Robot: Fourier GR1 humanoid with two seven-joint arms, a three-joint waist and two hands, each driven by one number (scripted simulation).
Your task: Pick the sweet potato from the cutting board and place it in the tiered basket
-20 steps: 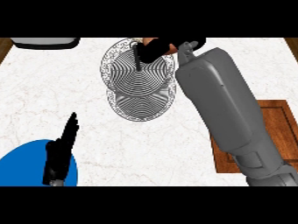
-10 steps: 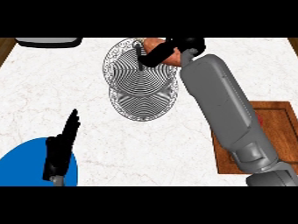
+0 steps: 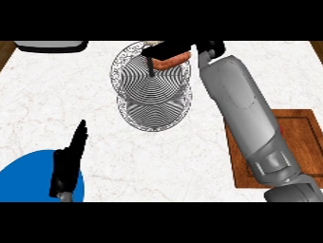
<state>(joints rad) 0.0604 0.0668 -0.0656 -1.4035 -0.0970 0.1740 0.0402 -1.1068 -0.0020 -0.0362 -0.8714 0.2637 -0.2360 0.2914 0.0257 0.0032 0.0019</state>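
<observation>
Right hand fingers are open above the sweet potato, which lies in the tiered basket at twelve o'clock; left hand is resting released at seven o'clock.

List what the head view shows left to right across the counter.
Blue plate → left hand, open → tiered basket → right hand, open above the sweet potato on the basket's top tier → cutting board.

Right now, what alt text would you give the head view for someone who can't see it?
The right hand is open above a sweet potato on the upper tier of a wire tiered basket on a white marble counter. The wooden cutting board lies at right, partly behind the forearm; the left hand rests open at lower left over a blue plate.
</observation>
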